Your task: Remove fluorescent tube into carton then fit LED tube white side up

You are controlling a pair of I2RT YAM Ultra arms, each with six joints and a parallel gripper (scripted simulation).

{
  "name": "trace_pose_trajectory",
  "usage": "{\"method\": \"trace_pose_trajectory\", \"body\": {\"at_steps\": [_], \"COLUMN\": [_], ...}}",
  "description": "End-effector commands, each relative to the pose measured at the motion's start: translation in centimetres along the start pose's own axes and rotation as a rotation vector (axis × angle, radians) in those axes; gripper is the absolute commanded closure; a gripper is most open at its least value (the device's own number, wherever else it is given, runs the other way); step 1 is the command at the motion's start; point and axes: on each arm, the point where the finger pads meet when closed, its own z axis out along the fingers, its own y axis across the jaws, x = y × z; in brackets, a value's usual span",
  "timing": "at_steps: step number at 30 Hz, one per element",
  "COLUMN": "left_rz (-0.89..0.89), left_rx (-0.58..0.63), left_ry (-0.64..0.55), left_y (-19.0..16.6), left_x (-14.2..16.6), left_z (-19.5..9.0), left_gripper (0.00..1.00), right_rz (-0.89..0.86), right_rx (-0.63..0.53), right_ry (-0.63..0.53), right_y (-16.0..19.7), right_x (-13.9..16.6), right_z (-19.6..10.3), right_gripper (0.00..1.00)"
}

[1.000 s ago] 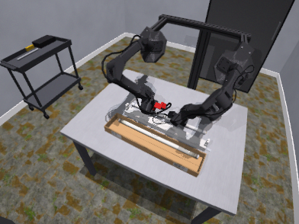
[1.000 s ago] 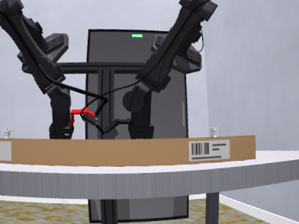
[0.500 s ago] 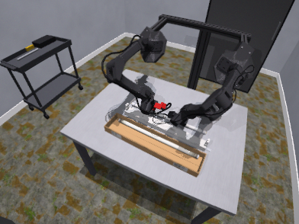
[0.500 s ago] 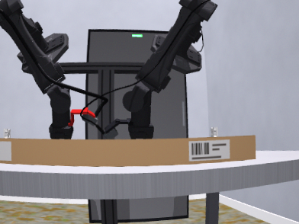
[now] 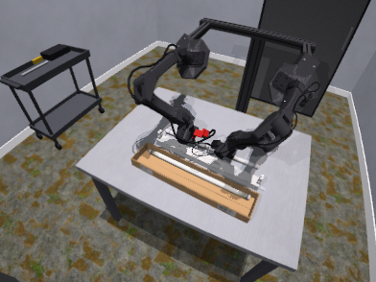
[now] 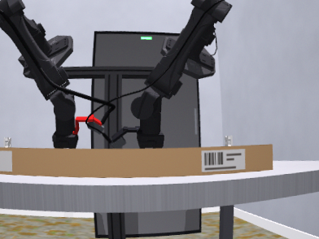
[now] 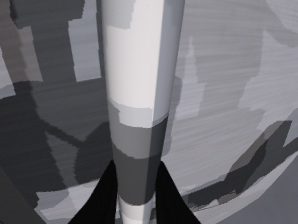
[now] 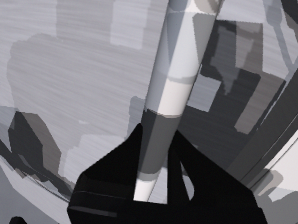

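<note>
A white and grey LED tube [image 7: 137, 75] [image 8: 172, 95] hangs low over the pale light fixture [image 5: 163, 134] behind the carton. My left gripper [image 5: 222, 150] [image 7: 136, 166] is shut on the tube. My right gripper [image 5: 184, 137] [image 8: 156, 132] is around the same tube further along it. The old fluorescent tube [image 5: 192, 171] lies flat along the floor of the brown carton [image 5: 189, 190] [image 6: 142, 162], which sits flat on the bench [image 5: 120, 153]. In the exterior view the carton wall hides both sets of fingertips and the held tube; the two lampholder posts [image 6: 6, 142] [image 6: 229, 140] show above the wall.
A black gantry frame [image 5: 259, 35] and a dark cabinet [image 5: 307, 29] stand behind the bench. A black trolley [image 5: 48, 67] stands on the floor at the far left. The carton carries a barcode label [image 6: 223, 159]. A red part [image 5: 200, 132] sits on the right arm's wrist.
</note>
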Motion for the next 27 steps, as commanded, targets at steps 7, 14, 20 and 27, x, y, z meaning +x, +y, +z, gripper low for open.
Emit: {"method": "trace_pose_trajectory", "body": {"at_steps": [7, 14, 20, 27], "left_rz": [0.015, 0.017, 0.019, 0.019], "left_rx": [0.004, 0.009, 0.016, 0.015], "left_ry": [-0.002, 0.000, -0.023, 0.001], "left_y": [-0.6, -0.9, -1.1, -1.4], "left_x": [-0.4, -0.4, -0.8, -0.4], "left_z": [-1.4, -2.0, -2.3, -3.3], "left_gripper": [0.89, 0.89, 0.89, 0.89], "right_rz": [-0.020, -0.023, -0.023, -0.025], "right_rx": [-0.002, -0.007, -0.009, -0.014], "right_ry": [-0.009, -0.010, -0.021, -0.004], "right_y": [0.3, 0.6, 0.8, 1.2], "right_x": [-0.5, -0.5, -0.7, -0.3], "right_z": [-1.5, -2.0, -2.3, -3.3], "right_gripper": [0.89, 0.89, 0.89, 0.89]}}
